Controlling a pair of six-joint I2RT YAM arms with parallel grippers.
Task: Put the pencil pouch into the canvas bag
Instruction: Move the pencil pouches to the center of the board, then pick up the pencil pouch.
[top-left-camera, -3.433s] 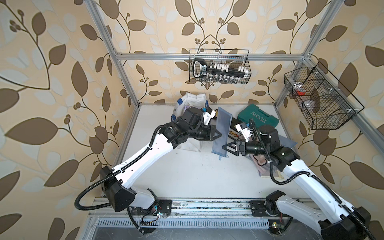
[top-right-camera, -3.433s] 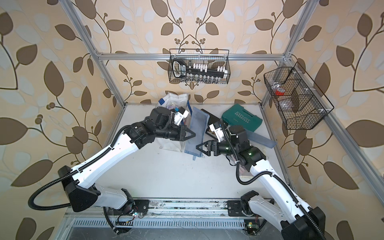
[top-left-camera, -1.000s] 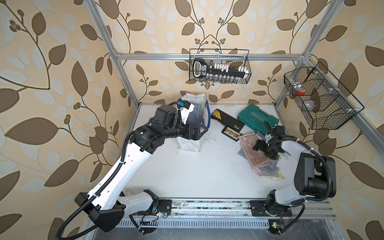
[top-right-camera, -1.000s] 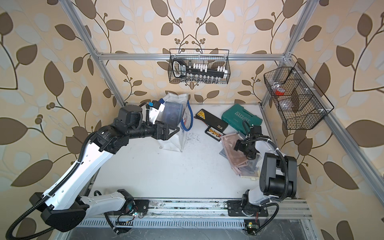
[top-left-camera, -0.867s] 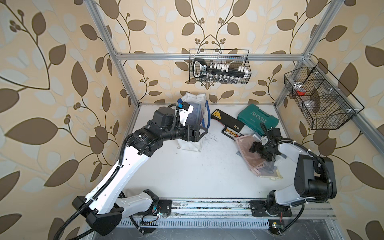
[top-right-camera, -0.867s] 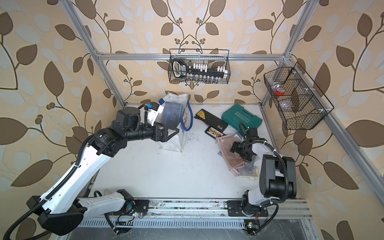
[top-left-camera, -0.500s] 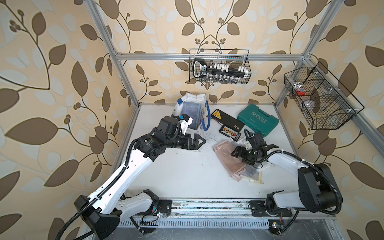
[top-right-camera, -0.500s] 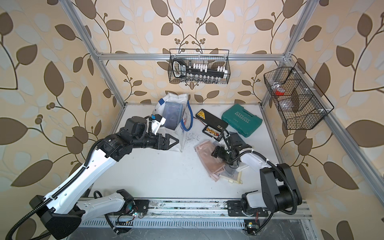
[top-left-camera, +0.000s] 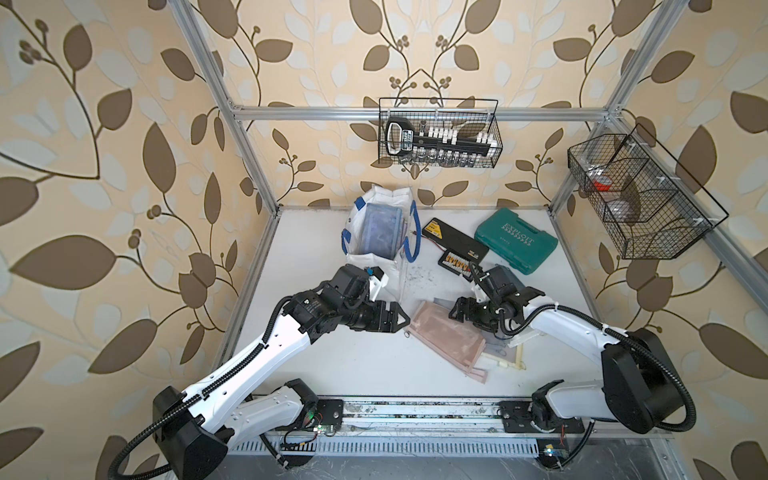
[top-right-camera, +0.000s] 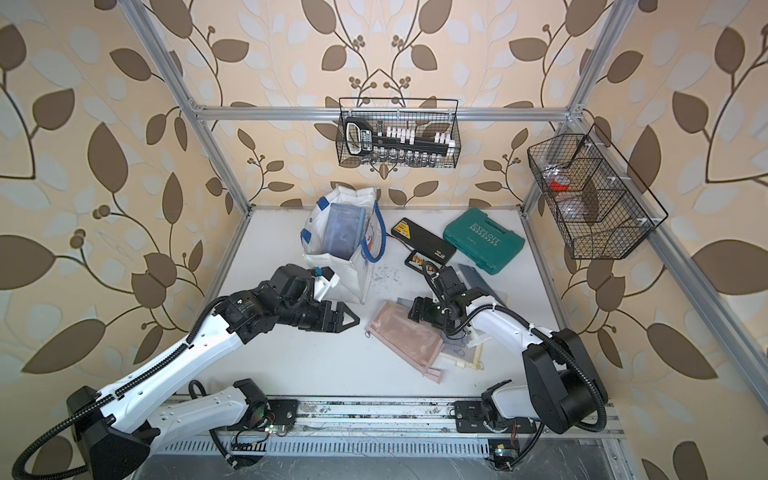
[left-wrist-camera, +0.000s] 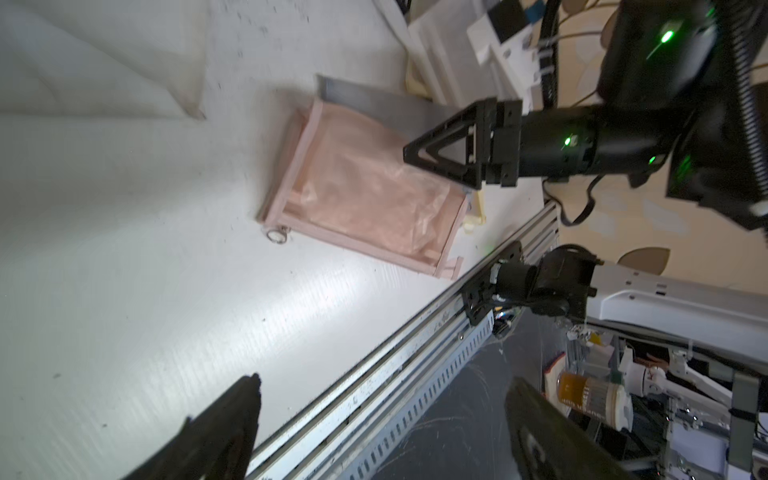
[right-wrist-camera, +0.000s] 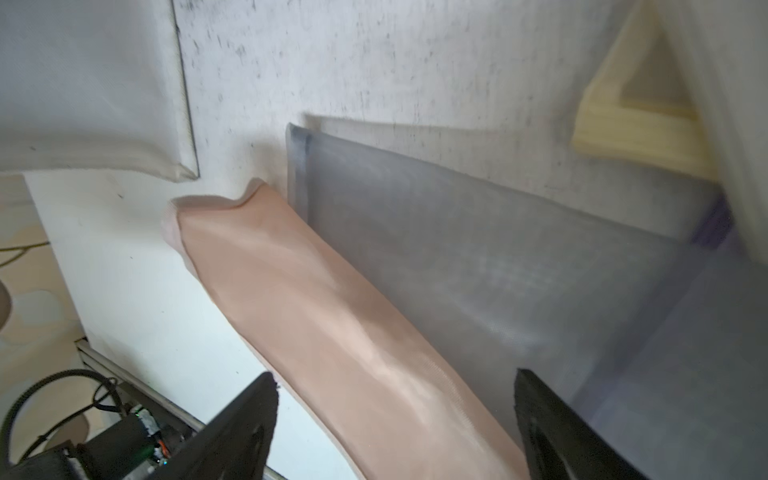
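Wallpapered walls box in your white table (top-left-camera: 332, 374). At its back stands the bag (top-left-camera: 384, 194), upright with its mouth open and a blue pouch (top-left-camera: 380, 230) already inside. Nearer the rail, a pink pouch (top-left-camera: 444, 336) lies flat on top of a grey pouch (right-wrist-camera: 478, 257), well apart from the bag.

Your left gripper (top-left-camera: 401, 322) is held well up, just beside the pink pouch's corner with the ring (left-wrist-camera: 276, 237). Its jaws are spread and empty. Your right gripper (top-left-camera: 457, 311) is over the pouch's opposite side, jaws also spread, with pink fabric under the gap. You cannot tell whether a finger touches it.

I read this as the reach for the pink pouch, with nothing gripped yet. Next, one gripper has to close on an edge of the pink pouch alone, without catching the grey one beneath. The fabric looks limp, so expect it to droop. Lift it high enough to clear the bag's rim, then let it go beside the blue pouch.
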